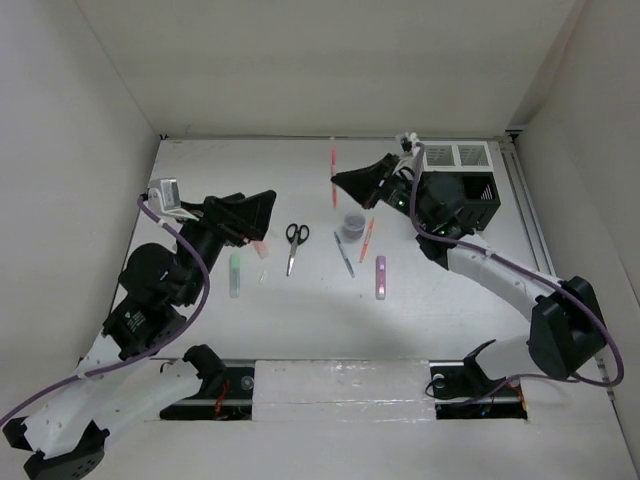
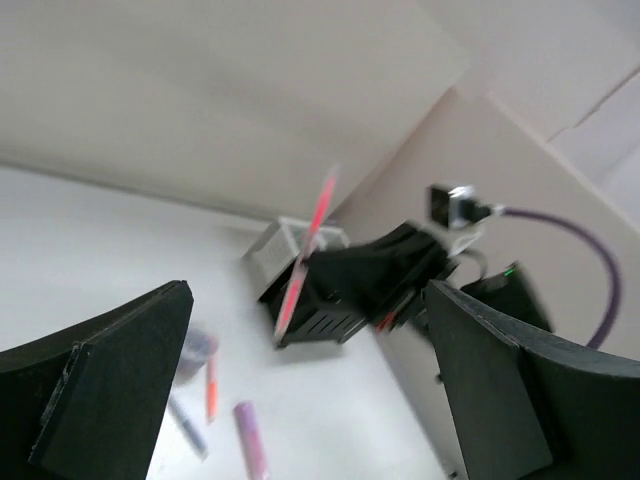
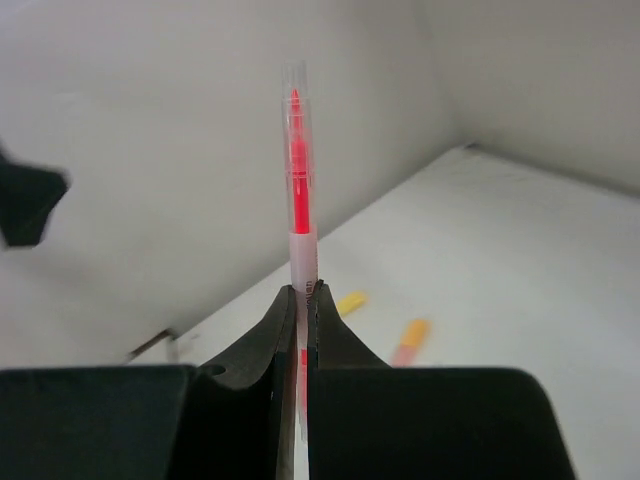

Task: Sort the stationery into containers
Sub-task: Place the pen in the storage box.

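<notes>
Status: early in the sort, first item in transit as far as the views show.

- Right end effector (image 1: 345, 183) is pressed together on the red pen (image 1: 333, 172). The right wrist view shows both fingers clamped on the lower barrel with the pen standing up out of the grip. The pen is off the bench (image 1: 320, 330), toward the far edge and left of the containers.
- Left end effector (image 1: 262, 213) is spread wide and holds nothing. It hangs over the left half of the bench, and the left wrist view shows both fingers (image 2: 110, 390) well apart.
- The black mesh organiser (image 1: 472, 200) and the white mesh box (image 1: 455, 155) joined to it sit in the far right corner. No stationery is visible in either, but the right arm covers part of the organiser, so some compartments can't be checked.

Left on the bench, all mid-bench:
- black-handled scissors (image 1: 295, 245)
- green highlighter (image 1: 235, 272), toward the left edge
- purple highlighter (image 1: 380, 277)
- orange pen (image 1: 366, 240) and grey pen (image 1: 344, 253), near each other
- small dark round piece (image 1: 354, 222), just beyond those two pens
- tiny white bit (image 1: 262, 275), between the green highlighter and the scissors
- probably the orange highlighter (image 1: 258, 246), an orange-pink sliver just under the left end effector and too small to be sure

Judgement: one of roughly nine items is picked and none is confirmed placed. The pen needs carrying right to a compartment; everything else is unstarted.
</notes>
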Action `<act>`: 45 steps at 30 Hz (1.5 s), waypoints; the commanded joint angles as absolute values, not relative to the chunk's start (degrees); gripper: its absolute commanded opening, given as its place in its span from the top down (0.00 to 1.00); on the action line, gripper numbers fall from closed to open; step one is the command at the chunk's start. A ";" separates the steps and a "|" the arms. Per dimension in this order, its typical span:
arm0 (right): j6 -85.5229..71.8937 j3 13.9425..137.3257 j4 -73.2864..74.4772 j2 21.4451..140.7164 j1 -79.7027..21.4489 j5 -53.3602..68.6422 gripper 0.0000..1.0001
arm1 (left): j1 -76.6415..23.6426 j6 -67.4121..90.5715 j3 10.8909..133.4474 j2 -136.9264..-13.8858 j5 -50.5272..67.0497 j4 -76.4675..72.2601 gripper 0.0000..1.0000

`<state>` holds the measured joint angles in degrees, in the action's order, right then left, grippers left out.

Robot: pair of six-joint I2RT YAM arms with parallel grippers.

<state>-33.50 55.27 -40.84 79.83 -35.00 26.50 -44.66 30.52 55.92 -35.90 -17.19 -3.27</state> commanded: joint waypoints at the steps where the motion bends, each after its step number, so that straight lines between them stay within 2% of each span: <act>1: -22.80 54.84 -45.53 77.61 -29.81 22.77 1.00 | -45.09 30.67 57.04 -34.54 -21.70 8.14 0.00; 8: -10.65 57.39 -39.56 78.56 -16.54 14.24 1.00 | -45.09 30.15 59.85 -36.39 -24.43 23.72 0.00; 13: -7.92 62.04 -39.55 84.71 -7.31 16.34 1.00 | -45.09 28.31 55.72 -32.97 -22.85 22.41 0.00; 17: -5.71 67.58 -39.55 91.22 -3.44 18.63 1.00 | -45.09 27.69 54.32 -30.24 -24.70 21.72 0.00; 20: -5.71 70.39 -39.55 95.53 -0.10 19.34 1.00 | -45.09 27.07 53.44 -28.75 -21.88 20.74 0.00; 27: -6.50 73.92 -39.02 102.65 3.77 24.15 1.00 | -45.09 27.07 53.44 -30.06 -21.09 20.74 0.00; 45: -7.03 76.72 -39.02 108.27 14.58 25.30 1.00 | -45.09 25.49 53.44 -30.59 -17.50 19.17 0.00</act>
